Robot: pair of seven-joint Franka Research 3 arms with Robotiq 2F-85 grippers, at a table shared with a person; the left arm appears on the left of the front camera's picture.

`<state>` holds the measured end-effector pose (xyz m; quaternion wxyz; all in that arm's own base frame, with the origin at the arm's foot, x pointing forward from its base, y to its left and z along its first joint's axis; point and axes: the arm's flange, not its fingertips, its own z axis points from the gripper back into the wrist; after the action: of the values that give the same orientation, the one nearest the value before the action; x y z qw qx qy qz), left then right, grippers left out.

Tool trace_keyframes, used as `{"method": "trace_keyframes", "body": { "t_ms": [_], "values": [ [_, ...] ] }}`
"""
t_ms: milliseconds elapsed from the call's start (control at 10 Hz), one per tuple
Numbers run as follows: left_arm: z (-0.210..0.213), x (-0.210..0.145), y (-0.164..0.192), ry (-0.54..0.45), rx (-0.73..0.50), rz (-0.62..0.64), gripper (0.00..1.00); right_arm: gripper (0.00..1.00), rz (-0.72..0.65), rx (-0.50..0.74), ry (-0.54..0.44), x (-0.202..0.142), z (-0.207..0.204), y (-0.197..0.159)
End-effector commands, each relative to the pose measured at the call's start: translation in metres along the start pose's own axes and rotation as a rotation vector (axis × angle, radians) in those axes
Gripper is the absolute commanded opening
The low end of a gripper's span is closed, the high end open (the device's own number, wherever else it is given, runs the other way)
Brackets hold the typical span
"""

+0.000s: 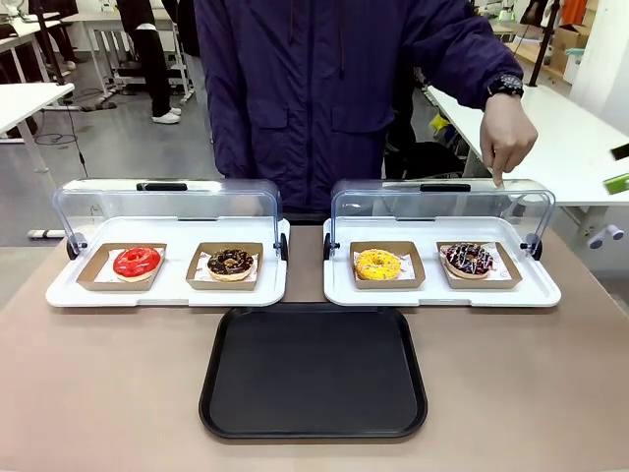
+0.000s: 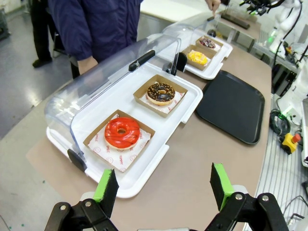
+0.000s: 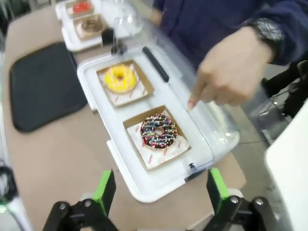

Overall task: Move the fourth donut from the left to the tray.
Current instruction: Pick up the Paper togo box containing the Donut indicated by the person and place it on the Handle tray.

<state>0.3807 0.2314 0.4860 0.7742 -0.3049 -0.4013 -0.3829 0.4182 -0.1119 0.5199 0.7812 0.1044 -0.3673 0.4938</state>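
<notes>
The fourth donut [image 1: 469,259], dark chocolate with white and pink streaks and sprinkles, lies in a brown cardboard holder at the right end of the right white tray [image 1: 539,292]. It also shows in the right wrist view [image 3: 159,131], just beyond my open right gripper [image 3: 160,187], which hovers above the table edge. A person's hand [image 1: 506,138] points a finger down at the clear lid behind this donut. The black tray [image 1: 313,372] lies empty at the table's front middle. My left gripper [image 2: 163,183] is open and empty, near the red donut [image 2: 121,132].
A yellow donut [image 1: 377,264] shares the right white tray. The left white tray [image 1: 167,293] holds the red donut [image 1: 137,262] and a chocolate donut with tan crumbs [image 1: 231,262]. Both clear lids [image 1: 167,202] stand raised at the back. The person stands close behind the table.
</notes>
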Motion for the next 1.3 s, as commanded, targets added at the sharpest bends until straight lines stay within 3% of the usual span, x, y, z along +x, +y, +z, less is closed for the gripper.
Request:
{"method": "trace_keyframes", "body": {
  "t_ms": [0,200,500,800,1200],
  "values": [
    [0.002,0.001,-0.001,-0.010,-0.004,-0.007,1.00,1.00,0.106,0.008,0.176,0.013,-0.035,0.027],
    [0.002,0.001,-0.001,-0.010,-0.004,-0.007,1.00,1.00,0.249,0.047,0.317,0.024,-0.080,0.046],
    [0.002,0.001,-0.001,-0.010,-0.004,-0.007,1.00,1.00,0.403,0.117,0.462,0.013,-0.139,0.057],
    [0.002,0.001,-0.001,-0.010,-0.004,-0.007,1.00,1.00,0.460,0.140,0.457,0.003,-0.172,0.062],
    [0.002,0.001,-0.001,-0.010,-0.004,-0.007,1.00,1.00,0.449,0.169,0.472,0.006,-0.161,0.068]
  ]
}}
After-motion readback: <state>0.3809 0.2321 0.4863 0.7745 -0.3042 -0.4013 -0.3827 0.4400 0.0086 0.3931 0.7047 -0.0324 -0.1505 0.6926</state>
